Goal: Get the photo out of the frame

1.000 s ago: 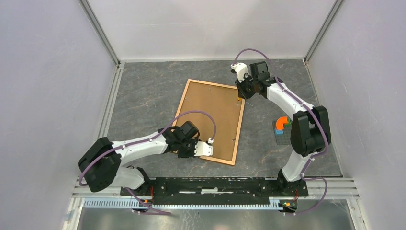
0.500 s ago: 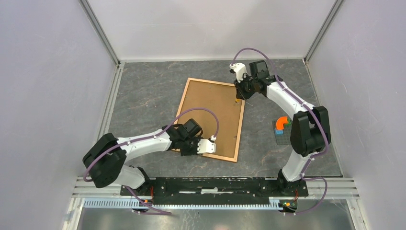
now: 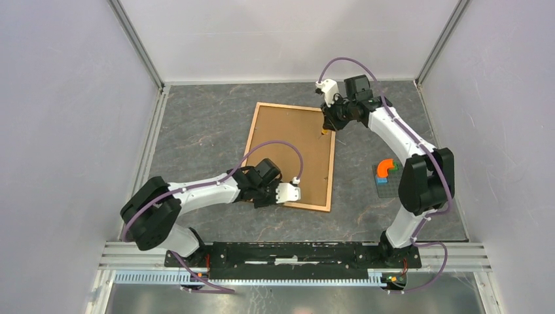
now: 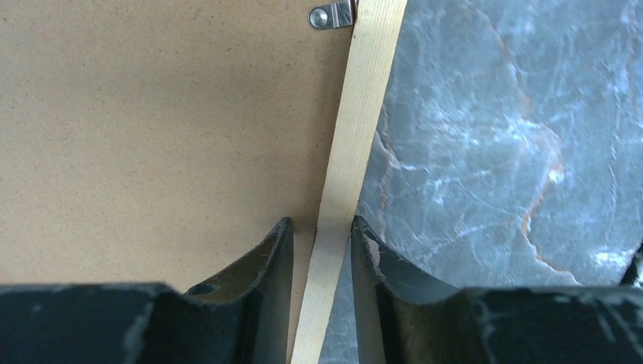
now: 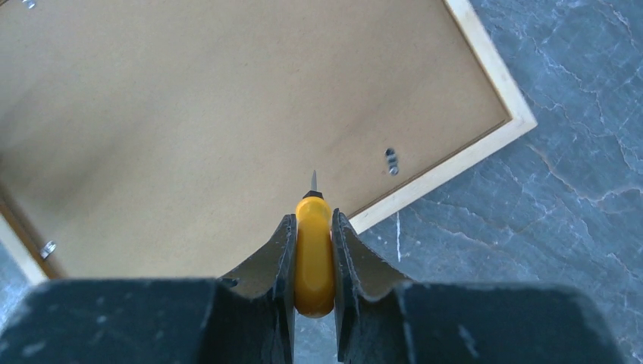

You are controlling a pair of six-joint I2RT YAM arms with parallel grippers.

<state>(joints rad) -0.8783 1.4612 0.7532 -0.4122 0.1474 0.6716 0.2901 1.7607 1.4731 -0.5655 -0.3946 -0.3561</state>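
Note:
The frame lies face down on the grey table, its brown fibreboard back upward. The photo is hidden under that back. My left gripper is at the frame's near edge. In the left wrist view the left gripper straddles the pale wooden moulding, which runs slantwise between the jaws and is clear of the left one. My right gripper hovers over the far right corner. It is shut on a yellow-handled screwdriver whose tip points at the frame back, short of a metal clip.
A small grey baseplate with an orange block on it sits at the right of the table, beside the right arm. Another metal clip holds the back at the moulding. White walls enclose the table on three sides.
The frame has slid away from the near edge and turned a little, moving with my left gripper. The right gripper with the screwdriver has shifted slightly toward the back.

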